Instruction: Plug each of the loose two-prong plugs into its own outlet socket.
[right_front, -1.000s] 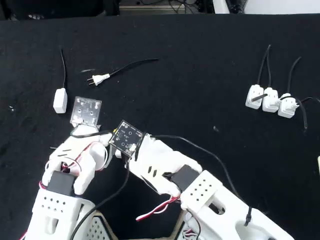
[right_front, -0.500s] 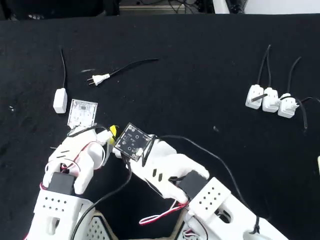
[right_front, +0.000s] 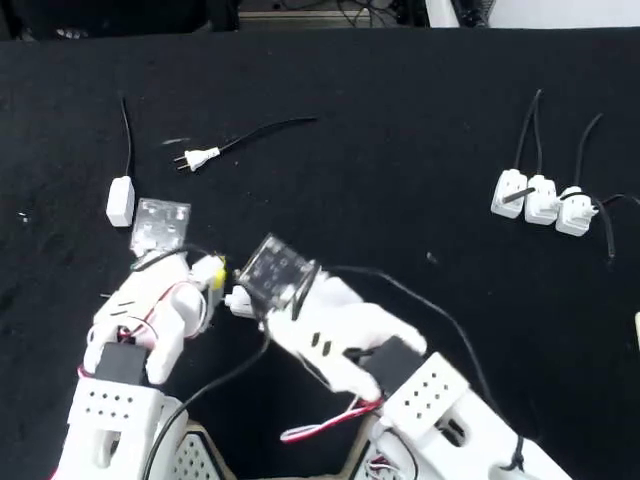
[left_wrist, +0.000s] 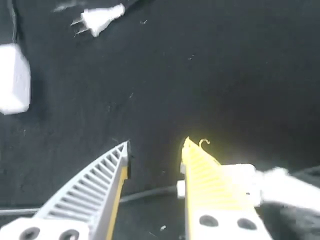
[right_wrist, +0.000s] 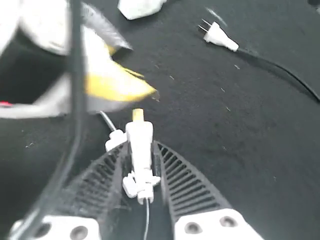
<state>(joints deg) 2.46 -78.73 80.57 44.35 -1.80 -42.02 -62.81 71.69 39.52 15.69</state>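
A black cloth table (right_front: 400, 110) spans the scene. Two white arms rise from the bottom edge of the high view. The left arm (right_front: 130, 330) stands nearly upright at lower left, and the right arm (right_front: 350, 335) slants from lower right toward centre left. A row of three white outlet sockets (right_front: 541, 200) sits at right. A single white outlet socket (right_front: 120, 200) with a black cord lies at upper left.

The left gripper (left_wrist: 155, 144) is partly open, grasping nothing. Just beside the left gripper's yellow finger, the right gripper (right_wrist: 140, 150) is clamped on a small white plug with a yellowish tip (right_wrist: 139, 131). The plug's long axis runs along the fingers, tip pointing out toward the left gripper. Near the single socket lies a loose white two-prong plug (right_front: 203, 157), prongs pointing left and cord trailing to the upper right.
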